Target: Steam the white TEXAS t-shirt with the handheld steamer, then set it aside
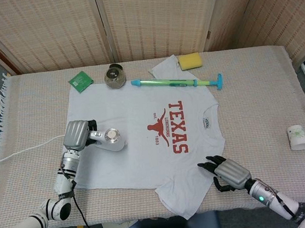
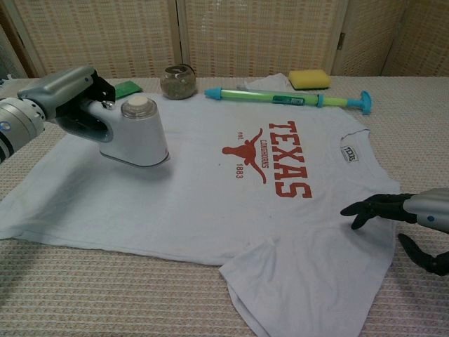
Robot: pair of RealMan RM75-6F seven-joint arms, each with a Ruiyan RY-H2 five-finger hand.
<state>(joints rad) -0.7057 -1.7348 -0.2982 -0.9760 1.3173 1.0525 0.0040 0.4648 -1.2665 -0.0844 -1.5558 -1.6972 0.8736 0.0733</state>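
Over t-shirt (image 1: 139, 143) printed "TEXAS LONGHORNS 1883": left hand (image 1: 78, 136) grips steamer (image 2: 133, 133); right hand (image 1: 225, 173) empty, fingers spread.

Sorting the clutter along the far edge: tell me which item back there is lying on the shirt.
The water squirter: it lies across the t-shirt's far sleeve. The green packet and round jar sit on bare tablecloth beyond the shirt.

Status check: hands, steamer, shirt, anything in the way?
Left hand grips steamer over t-shirt. Right hand open, at the shirt's near edge. Water squirter lies across the far sleeve.
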